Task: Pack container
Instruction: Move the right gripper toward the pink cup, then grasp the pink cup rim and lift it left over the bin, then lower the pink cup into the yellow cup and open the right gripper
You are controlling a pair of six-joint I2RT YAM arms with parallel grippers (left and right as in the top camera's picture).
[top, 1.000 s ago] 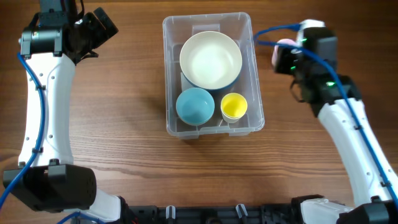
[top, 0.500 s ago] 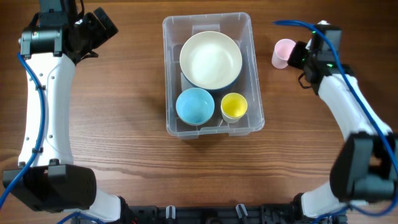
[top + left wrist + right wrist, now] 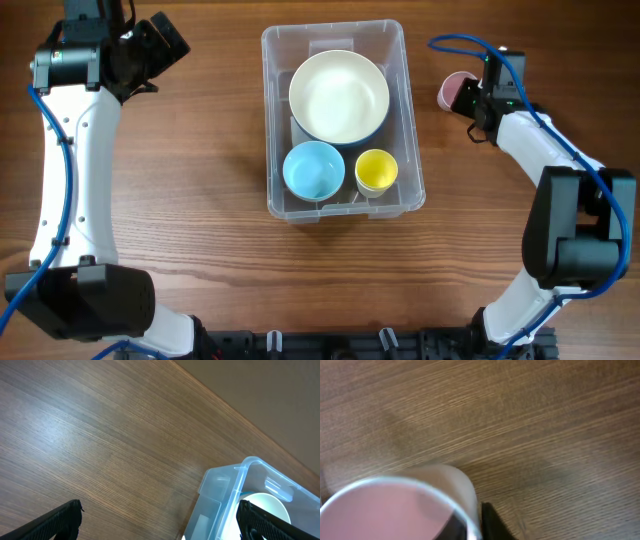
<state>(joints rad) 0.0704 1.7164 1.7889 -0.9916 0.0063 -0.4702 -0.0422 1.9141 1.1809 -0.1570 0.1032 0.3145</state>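
Overhead: the R arm has swung in over the last sec. The right gripper (image 3: 474, 95) is now hard against the pink cup (image 3: 455, 92), which looks darker and maybe tipped. It sits on the table (image 3: 200, 200), right of the container (image 3: 268, 130) and apart from it. The container is mid-table w/ the white bowl (image 3: 339, 96), blue bowl (image 3: 313, 170) and yellow cup (image 3: 376, 171) already inside. The left gripper (image 3: 165, 40) is parked far L, unchanged. Left wrist: jaws spread wide, nothing btwn them, a container corner at lower R. Right wrist: the cup rim fills the lower L, w/ one dark finger (image 3: 490, 522) on its outer wall. The jaws have just gone narrow, prob. pinching that wall. So the last loose item looks gripped, and the lift into the container is prob. next.
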